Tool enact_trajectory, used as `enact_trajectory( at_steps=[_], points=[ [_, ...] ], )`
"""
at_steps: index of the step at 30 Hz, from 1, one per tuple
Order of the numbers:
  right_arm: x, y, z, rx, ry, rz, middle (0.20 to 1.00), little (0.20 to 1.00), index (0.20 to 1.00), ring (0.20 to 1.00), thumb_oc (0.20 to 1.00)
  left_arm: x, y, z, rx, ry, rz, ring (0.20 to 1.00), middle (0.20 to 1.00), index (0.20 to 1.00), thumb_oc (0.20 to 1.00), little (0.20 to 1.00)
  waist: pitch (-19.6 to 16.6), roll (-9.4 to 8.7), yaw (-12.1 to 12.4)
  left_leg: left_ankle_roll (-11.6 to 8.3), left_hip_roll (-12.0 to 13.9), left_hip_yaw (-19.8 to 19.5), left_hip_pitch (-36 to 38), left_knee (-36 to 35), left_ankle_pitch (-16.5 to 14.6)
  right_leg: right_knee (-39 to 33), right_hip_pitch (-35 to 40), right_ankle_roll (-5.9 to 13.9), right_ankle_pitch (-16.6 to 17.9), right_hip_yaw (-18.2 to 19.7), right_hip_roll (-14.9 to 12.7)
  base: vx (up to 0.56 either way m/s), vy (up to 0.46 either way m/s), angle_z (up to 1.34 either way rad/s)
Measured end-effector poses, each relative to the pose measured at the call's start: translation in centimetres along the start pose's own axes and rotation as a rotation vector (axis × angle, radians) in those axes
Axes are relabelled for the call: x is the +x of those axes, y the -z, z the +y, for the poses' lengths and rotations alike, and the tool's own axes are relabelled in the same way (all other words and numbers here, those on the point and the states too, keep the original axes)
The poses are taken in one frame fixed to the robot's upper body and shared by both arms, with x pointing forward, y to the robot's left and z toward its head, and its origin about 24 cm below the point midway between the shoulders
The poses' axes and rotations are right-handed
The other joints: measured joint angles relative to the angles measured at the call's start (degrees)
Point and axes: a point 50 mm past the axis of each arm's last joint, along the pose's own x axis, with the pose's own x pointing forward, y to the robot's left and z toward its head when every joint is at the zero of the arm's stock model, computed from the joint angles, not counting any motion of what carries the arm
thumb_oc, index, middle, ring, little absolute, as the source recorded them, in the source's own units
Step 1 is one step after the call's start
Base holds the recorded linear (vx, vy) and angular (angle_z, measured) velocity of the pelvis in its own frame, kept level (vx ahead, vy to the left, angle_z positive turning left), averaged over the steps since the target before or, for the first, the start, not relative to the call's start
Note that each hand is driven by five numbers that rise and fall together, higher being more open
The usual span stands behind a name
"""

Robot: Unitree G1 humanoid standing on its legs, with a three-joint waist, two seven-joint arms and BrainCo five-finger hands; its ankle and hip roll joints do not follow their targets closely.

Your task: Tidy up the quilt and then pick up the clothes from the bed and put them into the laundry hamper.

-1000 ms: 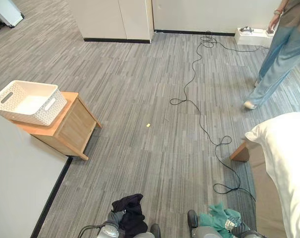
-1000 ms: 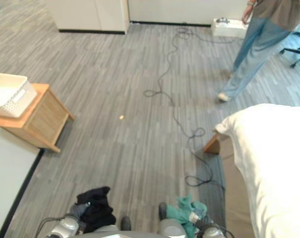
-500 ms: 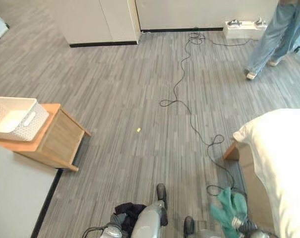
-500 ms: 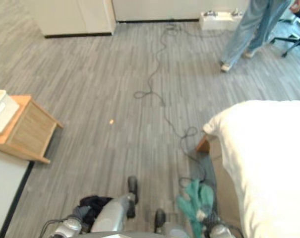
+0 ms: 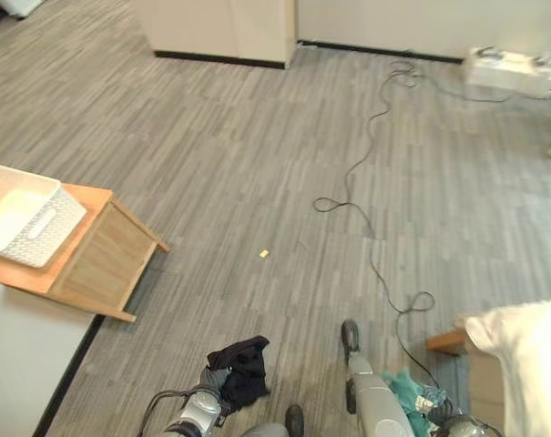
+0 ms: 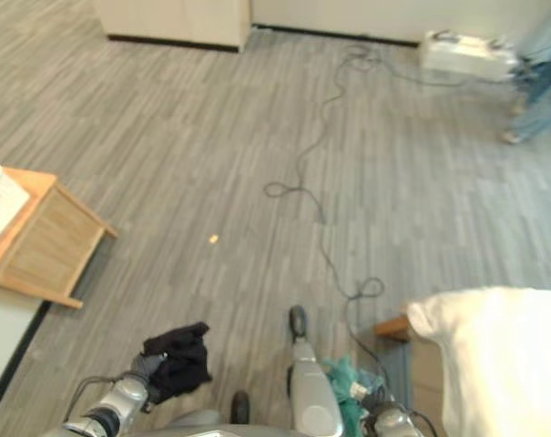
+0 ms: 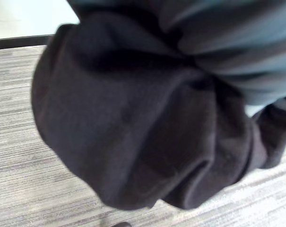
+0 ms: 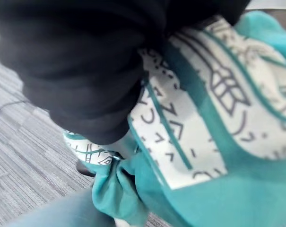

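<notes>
My left hand (image 5: 213, 377) is low at the bottom of the left eye view, curled on a crumpled black garment (image 5: 240, 366) that hangs above the carpet. The same black garment (image 7: 133, 123) bulges close in the left wrist view. My right hand (image 5: 436, 401) is at the bottom right, shut on a teal garment (image 5: 404, 390) with a white patterned panel (image 8: 213, 142). The white lattice hamper (image 5: 20, 215) stands on a low wooden stand (image 5: 102, 259) at the left. The bed's white quilt (image 5: 530, 364) shows at the lower right.
Grey striped carpet lies between me and the hamper, with a small yellow scrap (image 5: 264, 253) on it. A pale cabinet (image 5: 225, 27) and a white box (image 5: 512, 71) stand by the far wall. A person's legs (image 6: 541, 82) are at the far right. A light wall panel (image 5: 15, 355) is at the lower left.
The whole view has swung, so the bed shows less and the hamper sits further left. The person has walked off to the right. Both garments stay in my hands.
</notes>
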Motion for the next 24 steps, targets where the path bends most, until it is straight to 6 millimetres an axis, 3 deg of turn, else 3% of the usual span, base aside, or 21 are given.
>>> enact_trajectory(
  at_steps=[2,3,4,5,6,7,8,9,10,12,13,14,15,16,17,18,19,20,21,22,24],
  points=[
    [0.1,0.3,0.2,0.013,-0.003,0.031,0.200,0.200,0.200,0.200,0.200,-0.3,1.7,-0.6,-0.003,0.012,0.044,0.200,0.200,0.200,0.200,0.200,0.17,0.70,0.23,-3.74,1.73,-0.07,2.97,3.55,-2.77,4.62,1.23,-2.16,6.93,-0.38,1.36,0.45,-0.265,0.35],
    [-0.1,1.0,0.3,0.014,-0.008,0.050,0.200,0.200,0.200,0.200,0.200,-0.7,3.3,-1.2,-0.006,0.027,0.092,0.200,0.200,0.200,0.200,0.200,-0.52,-0.18,-0.37,-5.66,2.01,-0.38,1.19,13.11,-3.49,4.48,4.96,-5.80,13.57,-1.17,1.32,0.63,-0.469,0.53],
    [0.0,0.9,0.1,0.022,-0.002,0.048,0.200,0.200,0.200,0.200,0.200,-0.8,3.8,-1.5,-0.020,0.033,0.108,0.200,0.200,0.200,0.200,0.200,-0.58,0.29,-0.37,-5.76,2.83,-0.38,-1.97,21.26,-3.47,5.27,6.54,-6.57,13.30,-1.95,2.08,0.40,-0.356,0.79],
    [0.0,1.0,0.1,0.027,0.001,0.052,0.200,0.200,0.200,0.200,0.200,-0.7,3.4,-1.5,-0.038,0.028,0.099,0.200,0.200,0.200,0.200,0.200,-0.28,-0.30,-0.29,-5.95,3.98,0.01,-10.00,36.99,-1.17,5.83,7.77,-8.86,11.70,-3.99,2.11,0.30,-0.239,0.69],
    [-0.1,1.3,0.1,0.008,-0.004,0.063,0.200,0.200,0.200,0.200,0.200,-0.5,2.3,-1.0,-0.059,0.010,0.067,0.200,0.200,0.200,0.200,0.200,0.15,-0.77,0.41,-5.68,6.07,1.78,-17.93,52.12,5.75,5.67,8.99,-9.99,10.95,-5.92,2.57,0.29,-0.153,0.51],
    [0.2,0.3,-0.3,0.004,0.002,0.047,0.200,0.200,0.200,0.200,0.200,-0.6,3.0,-0.8,-0.072,0.003,0.086,0.200,0.200,0.200,0.200,0.200,0.32,-1.17,3.32,-6.15,8.29,4.96,-25.79,59.49,5.42,4.43,12.74,-12.33,8.21,-6.30,3.65,0.52,-0.194,0.32],
    [0.2,0.4,-0.5,0.000,0.008,0.054,0.200,0.200,0.200,0.200,0.200,-0.4,2.5,-0.5,-0.068,-0.003,0.075,0.200,0.200,0.200,0.200,0.200,0.71,-2.12,3.07,-6.28,9.20,6.49,-28.63,61.03,5.14,3.30,13.98,-11.64,8.55,-6.81,3.74,0.56,-0.095,0.03],
    [0.4,-0.3,-0.9,-0.005,0.017,0.046,0.200,0.200,0.200,0.200,0.200,-0.5,2.9,-0.5,-0.064,-0.002,0.083,0.200,0.200,0.200,0.200,0.200,1.13,-2.86,3.95,-6.35,9.92,8.83,-31.20,59.48,5.13,2.53,15.83,-12.19,8.53,-7.18,3.71,0.84,-0.041,0.16],
    [0.6,-1.9,-1.6,-0.038,0.034,-0.001,0.200,0.200,0.200,0.200,0.200,-0.8,3.9,-0.7,-0.076,0.001,0.115,0.200,0.200,0.200,0.200,0.200,1.52,-2.99,4.87,-6.55,8.96,11.31,-33.76,53.35,4.75,-1.03,20.88,-12.07,6.57,-9.13,4.09,0.61,0.000,0.33],
    [0.6,-1.5,-1.9,-0.055,0.039,0.016,0.200,0.200,0.200,0.200,0.200,-0.7,3.6,-0.7,-0.084,0.003,0.102,0.200,0.200,0.200,0.200,0.200,1.36,-2.66,5.99,-5.56,8.54,19.13,-32.55,31.96,5.51,-3.88,25.59,-10.53,3.98,-12.83,4.72,0.70,0.035,0.71],
    [0.7,-2.0,-2.3,-0.057,0.046,0.002,0.200,0.200,0.200,0.200,0.200,-0.7,3.3,-0.7,-0.087,0.006,0.089,0.200,0.200,0.200,0.200,0.200,1.53,-1.77,7.01,-6.17,8.36,23.62,-32.30,20.16,8.73,-3.95,28.13,-10.63,1.87,-15.27,6.18,0.74,0.053,0.67],
    [0.7,-2.0,-2.4,-0.065,0.044,0.000,0.200,0.200,0.200,0.200,0.200,-0.6,3.2,-0.6,-0.099,0.003,0.086,0.200,0.200,0.200,0.200,0.200,1.16,-1.57,7.29,-6.33,8.58,28.55,-30.70,13.34,8.72,-3.99,29.00,-9.86,-0.10,-17.39,7.02,0.93,0.107,0.93],
    [0.6,-1.5,-2.2,-0.074,0.036,0.006,0.200,0.200,0.200,0.200,0.200,-0.8,3.9,-0.7,-0.108,0.003,0.112,0.200,0.200,0.200,0.200,0.200,0.42,-1.12,6.54,-4.48,7.75,32.68,-30.31,6.91,9.80,-3.95,31.69,-9.94,-1.64,-20.10,8.35,0.67,0.129,0.93],
    [0.6,-1.6,-1.9,-0.067,0.026,-0.002,0.200,0.200,0.200,0.200,0.200,-1.0,4.8,-0.8,-0.116,0.008,0.136,0.200,0.200,0.200,0.200,0.200,-0.07,-2.43,7.12,-1.95,5.54,34.12,-29.04,7.27,9.92,-3.80,34.85,-6.71,-4.53,-21.97,7.98,0.84,0.203,0.93],
    [0.5,-1.2,-1.6,-0.066,0.016,0.004,0.200,0.200,0.200,0.200,0.200,-1.2,5.6,-1.0,-0.128,0.011,0.163,0.200,0.200,0.200,0.200,0.200,-0.81,-3.16,6.80,0.04,4.35,34.96,-28.23,7.57,9.45,-3.16,36.09,-5.99,-5.16,-22.19,7.82,0.59,0.234,0.73],
    [0.3,-0.3,-1.6,-0.036,0.017,0.020,0.200,0.200,0.200,0.200,0.200,-1.7,7.1,-1.9,-0.130,0.040,0.225,0.200,0.200,0.200,0.200,0.200,-3.02,-2.28,6.43,4.43,2.84,34.00,-25.82,8.49,9.35,1.52,35.80,-4.06,-6.53,-22.27,8.86,0.38,0.187,0.66],
    [0.2,0.3,-1.8,-0.010,0.027,0.027,0.200,0.200,0.200,0.200,0.200,-2.2,8.0,-2.8,-0.130,0.066,0.264,0.200,0.200,0.200,0.200,0.200,-4.40,-0.10,6.15,7.44,2.25,32.84,-22.62,6.70,8.98,9.00,33.68,-2.48,-7.84,-22.27,10.03,0.36,0.152,0.71],
    [0.1,0.6,-1.7,0.016,0.028,0.027,0.200,0.200,0.200,0.200,0.200,-2.6,9.0,-3.4,-0.122,0.086,0.302,0.200,0.200,0.200,0.200,0.200,-5.15,1.85,5.90,10.06,2.11,30.82,-19.87,3.22,10.51,17.71,31.29,-1.76,-8.35,-22.38,10.81,0.52,0.138,1.00],
    [-0.1,0.9,-0.2,0.061,-0.007,0.029,0.200,0.200,0.200,0.200,0.200,-2.7,9.4,-3.2,-0.095,0.088,0.316,0.200,0.200,0.200,0.200,0.200,-5.53,-0.68,4.38,10.09,0.24,26.88,-15.12,1.35,9.27,39.69,23.49,0.35,-9.92,-21.29,5.21,0.52,0.131,0.93],
    [-0.2,1.1,0.1,0.080,-0.014,0.032,0.200,0.200,0.200,0.200,0.200,-2.7,9.4,-3.2,-0.095,0.090,0.322,0.200,0.200,0.200,0.200,0.200,-5.23,-1.36,4.04,9.57,-0.32,25.54,-13.44,1.67,7.82,47.59,19.83,1.16,-9.57,-18.82,3.69,0.54,0.097,1.00],
    [-0.1,0.6,0.2,0.107,-0.015,0.018,0.200,0.200,0.200,0.200,0.200,-2.2,8.3,-2.9,-0.097,0.080,0.289,0.200,0.200,0.200,0.200,0.200,-4.60,-0.71,2.14,8.07,-0.52,20.12,-9.54,0.29,7.73,56.81,9.41,1.11,-9.59,-14.62,0.42,0.44,-0.025,1.17]
  ],
)
